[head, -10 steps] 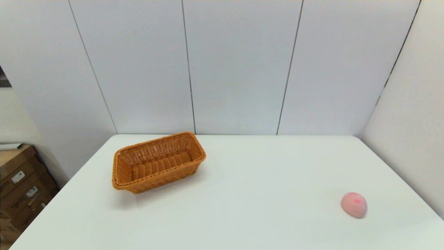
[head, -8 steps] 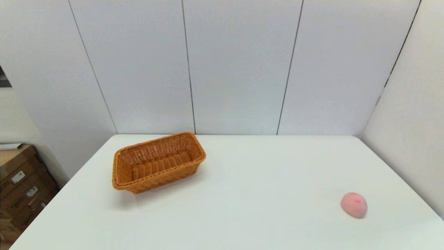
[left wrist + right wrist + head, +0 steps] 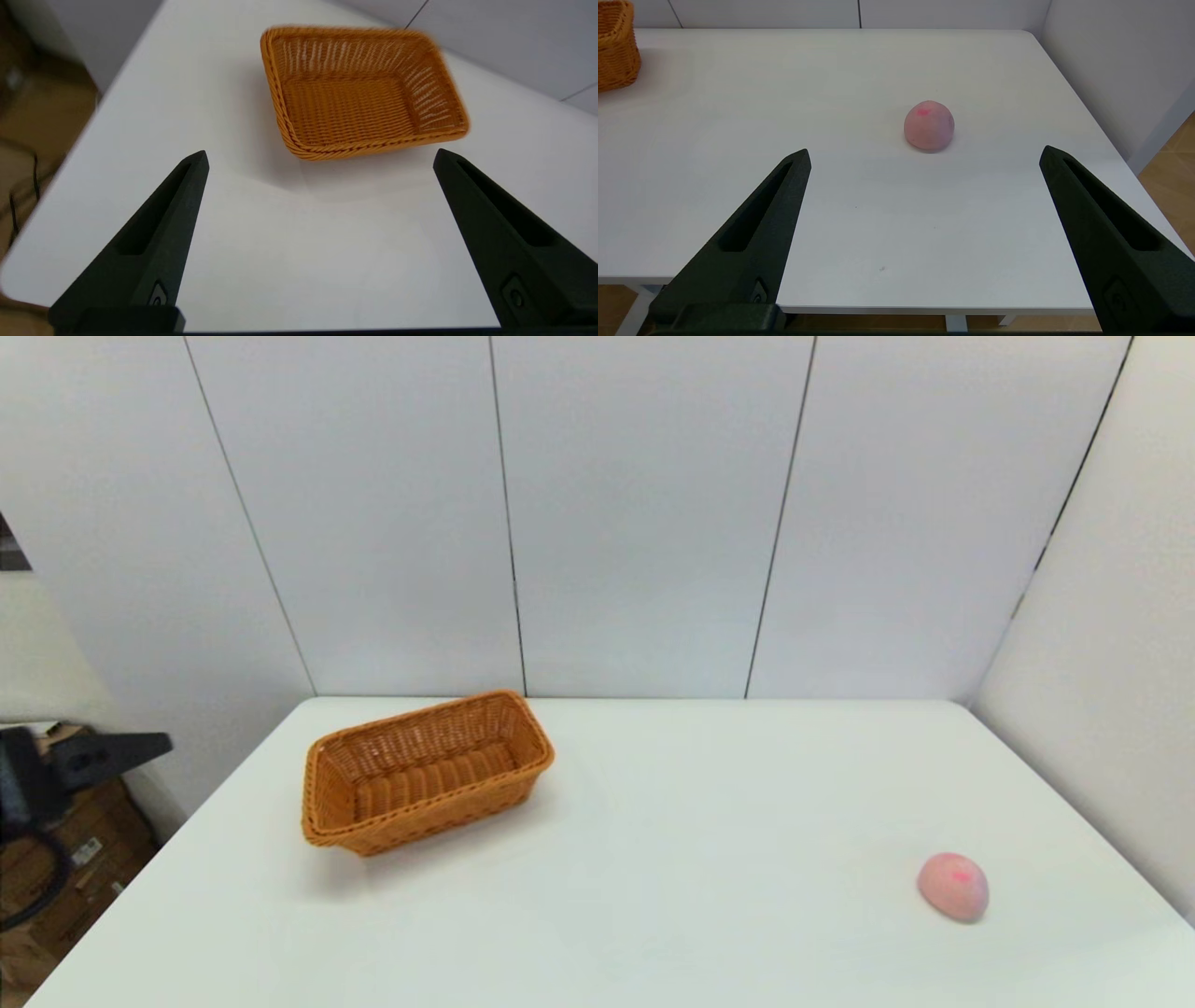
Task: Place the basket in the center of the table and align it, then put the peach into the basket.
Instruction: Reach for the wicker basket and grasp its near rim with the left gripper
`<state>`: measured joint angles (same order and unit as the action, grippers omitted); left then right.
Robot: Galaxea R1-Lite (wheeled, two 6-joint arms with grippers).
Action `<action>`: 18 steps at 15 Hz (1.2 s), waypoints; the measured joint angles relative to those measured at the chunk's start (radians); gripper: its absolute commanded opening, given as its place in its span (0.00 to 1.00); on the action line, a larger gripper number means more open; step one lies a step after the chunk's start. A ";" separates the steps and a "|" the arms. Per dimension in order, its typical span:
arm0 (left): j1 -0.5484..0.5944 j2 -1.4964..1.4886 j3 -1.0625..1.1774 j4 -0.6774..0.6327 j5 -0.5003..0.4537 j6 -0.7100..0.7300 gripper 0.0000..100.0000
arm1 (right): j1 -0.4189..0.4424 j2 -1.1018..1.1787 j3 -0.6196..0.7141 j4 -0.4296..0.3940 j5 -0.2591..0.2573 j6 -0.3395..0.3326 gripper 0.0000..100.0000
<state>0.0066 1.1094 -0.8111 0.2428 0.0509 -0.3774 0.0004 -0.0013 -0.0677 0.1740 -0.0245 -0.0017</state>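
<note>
Basket [image 3: 425, 771] is sitting skewed at the surface's [image 3: 653, 915] far left, empty; peach [image 3: 952, 887] is lying near the right edge. Left claw [image 3: 320, 158] is hovering wide open toward the basket – light, stiff wicker, best pinched at the rim. Right claw [image 3: 924, 156] – open, facing the peach.

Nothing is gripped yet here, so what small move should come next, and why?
Probably ease the open left gripper forward to the basket's near rim. The basket sits skewed, left of the table's center, and the peach lies apart near the right edge.
</note>
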 measured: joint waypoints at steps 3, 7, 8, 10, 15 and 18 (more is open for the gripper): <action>0.003 0.387 -0.174 0.009 0.004 -0.054 1.00 | 0.000 0.000 0.000 0.000 0.000 0.000 1.00; 0.022 0.808 -0.406 0.064 0.006 -0.107 1.00 | 0.000 0.000 0.000 0.000 -0.001 0.003 1.00; 0.030 0.891 -0.450 0.078 0.006 -0.119 1.00 | 0.000 0.000 0.000 0.000 -0.001 0.003 1.00; 0.048 1.037 -0.521 0.099 0.002 -0.138 1.00 | 0.000 0.000 0.000 0.000 -0.001 0.002 1.00; 0.087 1.204 -0.663 0.222 -0.074 -0.171 0.00 | 0.000 0.000 0.000 0.000 -0.001 0.001 1.00; 0.093 1.210 -0.708 0.277 -0.100 -0.174 0.00 | 0.000 0.000 0.000 0.000 -0.001 0.000 1.00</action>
<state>0.1000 2.3191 -1.5187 0.5194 -0.0494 -0.5517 0.0004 -0.0013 -0.0677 0.1736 -0.0260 -0.0013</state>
